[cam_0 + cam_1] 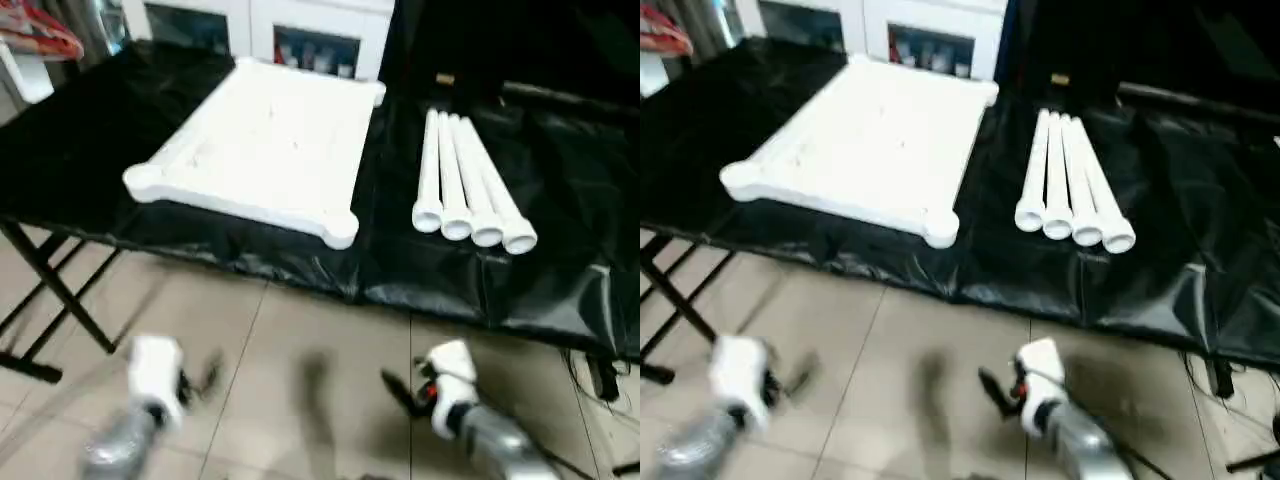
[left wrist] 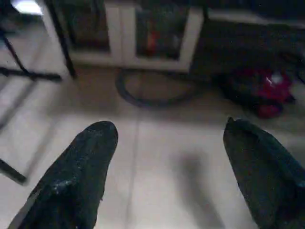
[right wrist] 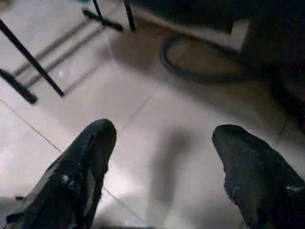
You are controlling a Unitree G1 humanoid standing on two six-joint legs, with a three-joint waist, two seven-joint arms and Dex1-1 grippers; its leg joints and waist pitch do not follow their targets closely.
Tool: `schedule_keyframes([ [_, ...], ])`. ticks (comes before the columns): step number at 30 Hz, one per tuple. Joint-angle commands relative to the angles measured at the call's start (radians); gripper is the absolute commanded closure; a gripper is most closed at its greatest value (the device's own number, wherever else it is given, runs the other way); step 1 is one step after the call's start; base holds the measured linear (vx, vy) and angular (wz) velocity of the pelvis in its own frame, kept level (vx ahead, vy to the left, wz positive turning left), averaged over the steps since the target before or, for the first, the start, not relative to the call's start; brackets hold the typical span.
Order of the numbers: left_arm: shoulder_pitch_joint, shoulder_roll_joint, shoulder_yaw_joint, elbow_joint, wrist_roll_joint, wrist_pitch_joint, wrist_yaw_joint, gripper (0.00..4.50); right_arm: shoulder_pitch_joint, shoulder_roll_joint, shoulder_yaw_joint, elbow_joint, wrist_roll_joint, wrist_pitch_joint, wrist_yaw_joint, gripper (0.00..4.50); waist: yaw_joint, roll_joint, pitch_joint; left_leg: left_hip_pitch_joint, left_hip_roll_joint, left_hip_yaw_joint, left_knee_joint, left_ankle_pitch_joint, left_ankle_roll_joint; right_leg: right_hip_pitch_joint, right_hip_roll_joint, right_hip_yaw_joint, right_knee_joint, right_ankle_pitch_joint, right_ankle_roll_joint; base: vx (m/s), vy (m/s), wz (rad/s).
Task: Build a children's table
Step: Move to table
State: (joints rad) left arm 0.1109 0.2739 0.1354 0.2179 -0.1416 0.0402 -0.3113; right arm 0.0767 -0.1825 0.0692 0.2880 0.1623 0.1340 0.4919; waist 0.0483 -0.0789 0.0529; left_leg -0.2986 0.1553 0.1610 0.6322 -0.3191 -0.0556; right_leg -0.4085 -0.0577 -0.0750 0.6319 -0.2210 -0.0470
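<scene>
White, stiff and probably light, the ribbed rectangular plastic tabletop [image 1: 262, 150] lies at eleven o'clock on the black-covered work table [image 1: 560, 200], four tapered white tube legs [image 1: 468, 190] at one o'clock, best gripped mid-shaft, while the left gripper [image 2: 164, 157] and right gripper [image 3: 159, 152] hang spread apart over the floor.

On the work table [image 1: 90, 160], the tabletop [image 1: 265, 150] lies left of four side-by-side legs [image 1: 468, 190].

A black-covered work table [image 1: 560, 180] stands on a beige tiled floor [image 1: 300, 350]. Behind the table is a white cabinet [image 1: 300, 30] with glass doors. A dark hose [image 2: 152, 95] lies coiled on the floor before that cabinet.
</scene>
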Motion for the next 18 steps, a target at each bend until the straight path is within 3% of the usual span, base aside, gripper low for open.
schedule_keyframes([
  [1, 0.013, -0.003, 0.027, -0.082, 0.001, 0.014, 0.035, 0.46, 0.04, -0.03, -0.003, -0.143, 0.02, 0.056, 0.009, 0.78, 0.001, 0.015, -0.025, -0.024, 0.094, -0.03, -0.102, 0.017, 0.128, 0.051, -0.11, 0.082, -0.082, -0.138, -0.241, 0.0, 0.0, 0.0],
  [3, 0.037, -0.007, 0.044, -0.186, -0.048, 0.05, 0.021, 0.46, 0.077, -0.051, -0.004, -0.26, 0.044, 0.1, 0.015, 0.78, 0.002, 0.012, -0.029, -0.025, 0.093, -0.032, -0.097, 0.082, 0.116, 0.056, -0.109, 0.082, -0.068, -0.036, -0.241, 0.0, 0.0, 0.0],
  [4, 0.041, -0.007, 0.046, -0.201, -0.056, 0.056, 0.018, 0.46, 0.081, -0.054, -0.004, -0.276, 0.049, 0.105, 0.018, 0.78, 0.003, 0.02, -0.028, -0.025, 0.092, -0.032, -0.097, 0.095, 0.116, 0.055, -0.108, 0.081, -0.065, -0.016, -0.247, 0.0, 0.0, 0.0],
  [5, 0.048, -0.007, 0.05, -0.227, -0.067, 0.064, 0.016, 0.46, 0.089, -0.06, -0.003, -0.301, 0.059, 0.112, 0.024, 0.78, -0.002, 0.014, -0.027, -0.025, 0.09, -0.029, -0.096, 0.099, 0.122, 0.054, -0.105, 0.079, -0.067, -0.006, -0.251, 0.0, 0.0, 0.0],
  [8, 0.093, -0.013, 0.057, -0.368, -0.112, 0.107, 0.019, 0.46, 0.134, -0.088, -0.002, -0.45, 0.105, 0.177, 0.044, 0.78, 0.001, 0.012, -0.026, -0.03, 0.089, -0.031, -0.094, 0.085, 0.119, 0.061, -0.11, 0.084, -0.069, -0.027, -0.25, 0.0, 0.0, 0.0],
  [11, 0.129, -0.011, 0.041, -0.501, -0.095, 0.135, 0.039, 0.46, 0.157, -0.089, -0.032, -0.59, 0.191, 0.221, 0.06, 0.78, 0.002, 0.013, -0.023, -0.031, 0.09, -0.032, -0.097, 0.071, 0.123, 0.059, -0.105, 0.083, -0.072, -0.041, -0.235, 0.0, 0.0, 0.0],
  [14, 0.123, -0.015, 0.036, -0.588, -0.055, 0.151, 0.081, 0.46, 0.125, -0.061, -0.076, -0.629, 0.256, 0.19, 0.046, 0.78, 0.004, 0.013, -0.019, -0.03, 0.09, -0.033, -0.102, 0.004, 0.103, 0.055, -0.106, 0.084, -0.084, -0.136, -0.215, 0.0, 0.0, 0.0],
  [15, 0.115, -0.015, 0.033, -0.615, -0.021, 0.157, 0.105, 0.46, 0.098, -0.055, -0.089, -0.625, 0.244, 0.196, 0.019, 0.78, 0.008, 0.031, -0.019, -0.026, 0.089, -0.036, -0.103, 0.0, 0.087, 0.052, -0.103, 0.084, -0.081, -0.142, -0.211, 0.0, 0.0, 0.0],
  [16, 0.103, -0.012, 0.034, -0.633, 0.0, 0.172, 0.123, 0.46, 0.063, -0.039, -0.103, -0.611, 0.225, 0.199, -0.023, 0.78, 0.001, 0.017, -0.021, -0.028, 0.087, -0.033, -0.101, 0.008, 0.087, 0.054, -0.099, 0.083, -0.083, -0.132, -0.208, 0.0, 0.0, 0.0],
  [17, 0.085, -0.01, 0.04, -0.645, -0.009, 0.22, 0.138, 0.46, 0.021, -0.019, -0.122, -0.585, 0.212, 0.212, -0.072, 0.78, 0.005, 0.034, -0.021, -0.024, 0.083, -0.033, -0.1, 0.025, 0.073, 0.051, -0.097, 0.082, -0.079, -0.118, -0.208, 0.0, 0.0, 0.0],
  [18, 0.085, -0.01, 0.04, -0.645, -0.009, 0.22, 0.138, 0.46, 0.021, -0.019, -0.122, -0.585, 0.212, 0.212, -0.072, 0.78, 0.002, 0.027, -0.021, -0.026, 0.076, -0.032, -0.098, 0.038, 0.066, 0.054, -0.095, 0.082, -0.079, -0.117, -0.206, 0.0, 0.0, 0.0],
])
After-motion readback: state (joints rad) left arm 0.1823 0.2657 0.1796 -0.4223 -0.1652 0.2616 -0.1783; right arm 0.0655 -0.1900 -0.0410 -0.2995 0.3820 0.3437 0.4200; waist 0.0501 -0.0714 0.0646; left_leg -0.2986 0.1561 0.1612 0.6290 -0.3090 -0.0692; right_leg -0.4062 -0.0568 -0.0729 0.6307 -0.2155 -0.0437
